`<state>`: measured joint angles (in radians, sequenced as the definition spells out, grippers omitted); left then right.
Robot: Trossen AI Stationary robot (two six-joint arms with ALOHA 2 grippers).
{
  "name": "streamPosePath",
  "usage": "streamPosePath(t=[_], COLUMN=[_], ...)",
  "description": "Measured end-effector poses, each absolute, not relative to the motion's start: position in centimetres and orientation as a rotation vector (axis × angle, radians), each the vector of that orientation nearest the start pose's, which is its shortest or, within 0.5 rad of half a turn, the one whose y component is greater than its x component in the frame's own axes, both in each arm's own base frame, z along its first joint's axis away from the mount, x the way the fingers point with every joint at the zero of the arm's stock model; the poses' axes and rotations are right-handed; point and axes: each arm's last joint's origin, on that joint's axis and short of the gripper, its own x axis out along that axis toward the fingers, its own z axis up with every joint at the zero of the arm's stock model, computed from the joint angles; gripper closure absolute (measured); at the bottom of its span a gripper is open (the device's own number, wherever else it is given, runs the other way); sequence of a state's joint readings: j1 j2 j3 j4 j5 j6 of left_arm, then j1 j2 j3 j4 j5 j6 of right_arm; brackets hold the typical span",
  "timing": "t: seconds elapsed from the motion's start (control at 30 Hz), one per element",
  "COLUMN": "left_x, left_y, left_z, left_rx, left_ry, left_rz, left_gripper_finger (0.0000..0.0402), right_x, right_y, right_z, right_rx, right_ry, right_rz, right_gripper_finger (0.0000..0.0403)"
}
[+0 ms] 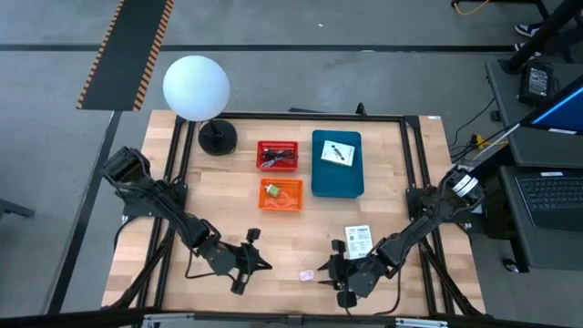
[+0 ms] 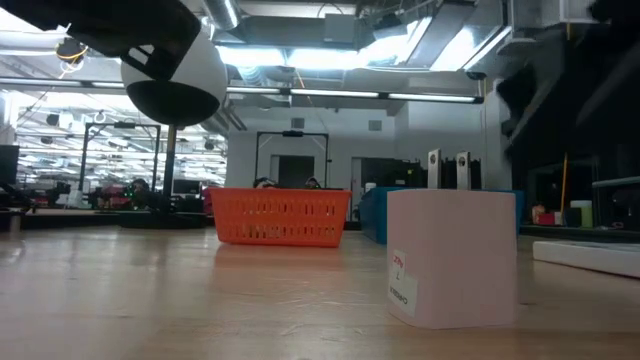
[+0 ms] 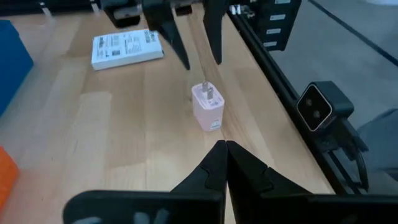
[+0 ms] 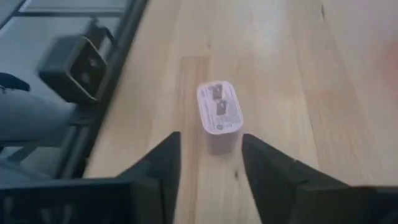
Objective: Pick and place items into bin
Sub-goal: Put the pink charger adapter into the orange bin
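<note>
The pink charger plug [image 4: 219, 116] stands on the wooden table [image 1: 228, 219], near its front edge, between the two grippers. It rests on one end with its two metal prongs facing up, which leaves its flat sides free for a pinch from either side.

The right gripper [image 4: 210, 163] is low over the table with its jaws partly open. In the right wrist view the plug sits just ahead of the gap between the two fingers [image 4: 163, 158], not yet between them and apparently untouched. This reads as an approach for a side grasp: the fingers are set slightly wider than the plug body so that they can pass on either side of it.

The left gripper [image 3: 225, 163] is close beside the plug on the other side, jaws shut with the tips meeting and holding nothing. It appears to be waiting.

A white printed packet [image 1: 358, 240] lies flat on the table just behind the right gripper. Farther back stand an orange basket [image 1: 281, 194], a red basket [image 1: 277, 155] and a blue bin [image 1: 337, 164], the last with another white packet [image 1: 338, 152] on it. A white globe lamp [image 1: 196, 87] stands at the rear left corner.

The high view shows the plug [image 1: 307, 273] only as a small pink spot. The wrist views show its prongs and the finger spacing. The low view shows its side wall [image 2: 452, 258] seated flat on the table.
</note>
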<state>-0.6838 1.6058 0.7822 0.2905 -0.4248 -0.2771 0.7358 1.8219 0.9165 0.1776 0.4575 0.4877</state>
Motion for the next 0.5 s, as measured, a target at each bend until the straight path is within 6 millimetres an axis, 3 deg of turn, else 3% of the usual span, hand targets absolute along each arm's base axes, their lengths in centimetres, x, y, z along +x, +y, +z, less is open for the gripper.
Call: streamPosePath(t=[0.23, 0.5], left_x=[25.6, 25.5], left_y=[-19.3, -19.3], left_z=[17.9, 17.9], left_rx=[-0.001, -0.011], left_ry=[0.486, 0.489], left_rz=[-0.183, -0.180], left_gripper_finger=[0.0400, 0.0396], right_x=[28.5, 29.2], right_y=[22.7, 22.3], right_z=[11.7, 10.6], right_rx=[0.092, 0.088], right_ry=[0.631, 0.646], right_rz=[0.099, 0.127], right_gripper_finger=[0.0190, 0.0170])
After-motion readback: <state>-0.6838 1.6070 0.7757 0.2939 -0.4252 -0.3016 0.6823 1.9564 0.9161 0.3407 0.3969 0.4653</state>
